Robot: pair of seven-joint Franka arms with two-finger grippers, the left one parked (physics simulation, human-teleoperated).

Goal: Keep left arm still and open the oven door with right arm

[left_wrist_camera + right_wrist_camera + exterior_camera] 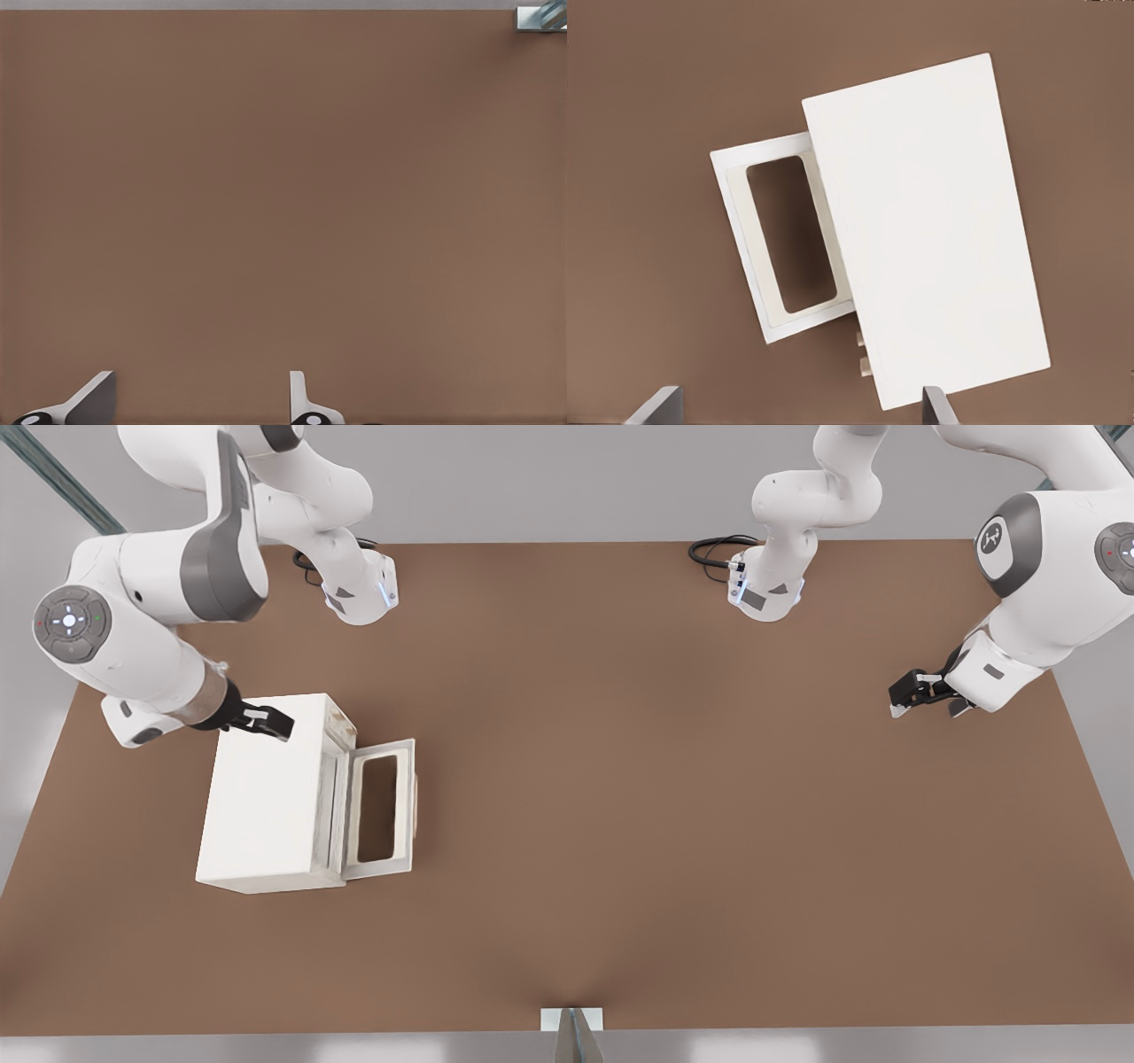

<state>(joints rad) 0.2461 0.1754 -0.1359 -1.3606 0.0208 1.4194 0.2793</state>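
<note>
I see a plain brown table (pixel 620 797) filling most of the front view, with pale grey floor (pixel 532 478) around it. At its far edge lie two coiled black cables, one (pixel 305 562) towards the front view's left, the other (pixel 714 552) towards the front view's right. At the middle of the near edge sits a small light metal bracket (pixel 571 1020).

A simulated robot lab: a bare, flat brown tabletop (pixel 620 824) carries two white multi-joint robot arms bolted at its far edge, plain grey walls behind. The working arm's black two-finger gripper (pixel 270 722) hangs above a cream-white box-shaped oven (pixel 266 806).
</note>
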